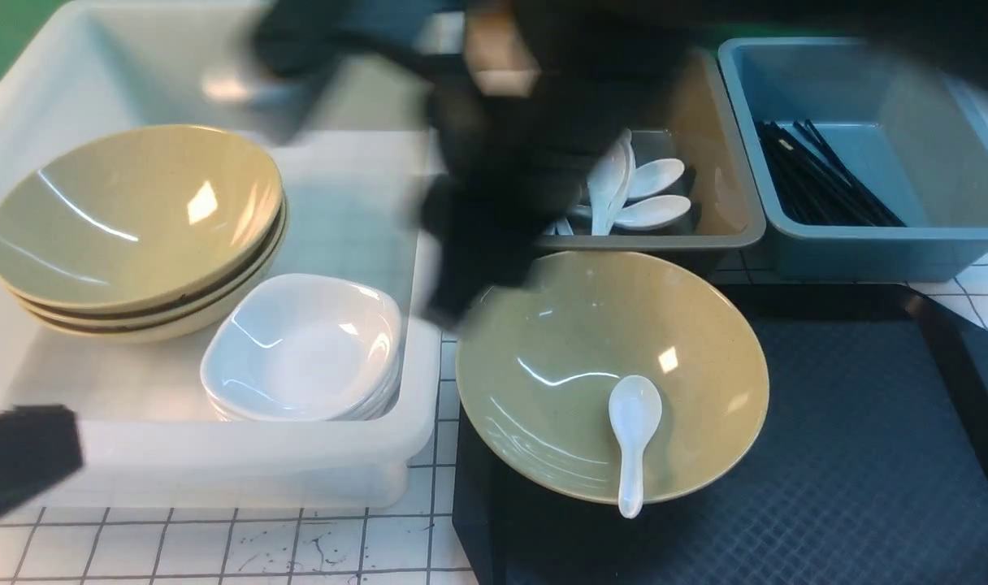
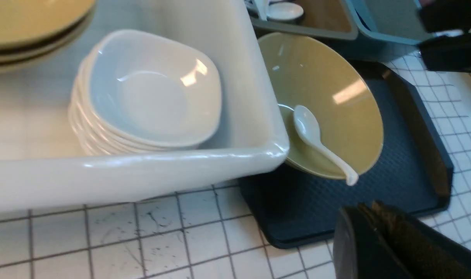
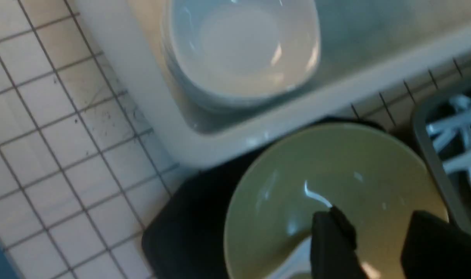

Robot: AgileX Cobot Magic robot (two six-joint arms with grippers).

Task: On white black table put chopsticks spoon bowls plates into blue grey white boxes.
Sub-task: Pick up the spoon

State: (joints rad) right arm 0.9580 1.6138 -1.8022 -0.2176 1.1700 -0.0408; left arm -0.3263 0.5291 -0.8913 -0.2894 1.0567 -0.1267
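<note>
A: Picking the spoon (image 1: pixel 634 431) up comes first, I'd say. Where's it at?

B: Lying in the bowl (image 1: pixel 559 341), scoop near the middle, handle running to the near rim & poking just past it. Bowl sits on the black tray (image 1: pixel 868 487).

A: Right gripper (image 3: pixel 377 223)?

B: Over the bowl's inside, jaws well apart, nothing in them. Blurred in front view.

A: Then go for the handle, not the scoop. It's glazed, slick, rounded, so pads prob. slide off unless they close square across the narrow part. Turn the jaws crosswise to it and come down slow; the bowl wall slopes, and a nudge could send the spoon skating.

B: Bowl's wide, shallow, glossy olive-tan. Tray has a fine diamond texture, so it may grip some.

A: Drop-off?

B: Grey box (image 1: pixel 730 203) just behind the bowl, w/ other white spoons (image 1: pixel 656 211) in it. Blue box (image 1: pixel 868 244) beside it holds the thin black chopsticks (image 1: pixel 819 179). White tub (image 1: pixel 242 463) on the left has stacked bowls (image 1: pixel 136 219) & rounded-square white plates (image 1: pixel 299 349).

A: Left gripper (image 2: pixel 369 217)?

B: Raised, near the tub's front. It's shut.
</note>
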